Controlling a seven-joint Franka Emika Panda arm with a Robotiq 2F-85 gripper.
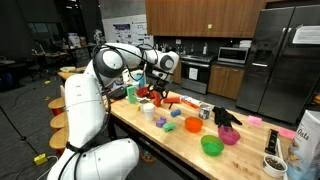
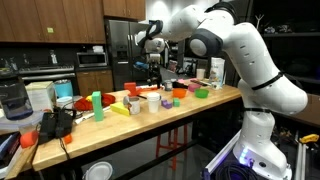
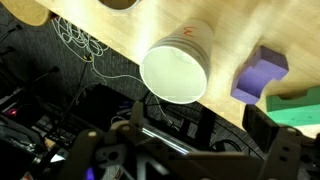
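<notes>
Cables [image 3: 78, 42] at far left of the wrist view, looped on the dark floor beyond the edge of the table [image 3: 240, 25]. Next along, near the middle, a white paper cup [image 3: 180, 68]: seemingly upright on the pale wood close to that edge, mouth open toward the camera, nothing visible inside, a faint red mark on its side. Further right, a purple block [image 3: 260, 75] just beside the cup but apart from it, then a green block [image 3: 300, 108] cut off by the frame. Along the bottom, jaws released and spread wide, grasping nothing, with fingers [image 3: 88, 150] at either side and the cup roughly centred between them, clearly above it and not touching. In an exterior view, probably the same cup [image 1: 147, 111] near the left end of the crowded table, arm bent over it from above. Early stage, by the look of things: lined up over the cup and no more. No contact, no closing, no lift; cup untouched where it rests, so nearly all of the work left.
</notes>
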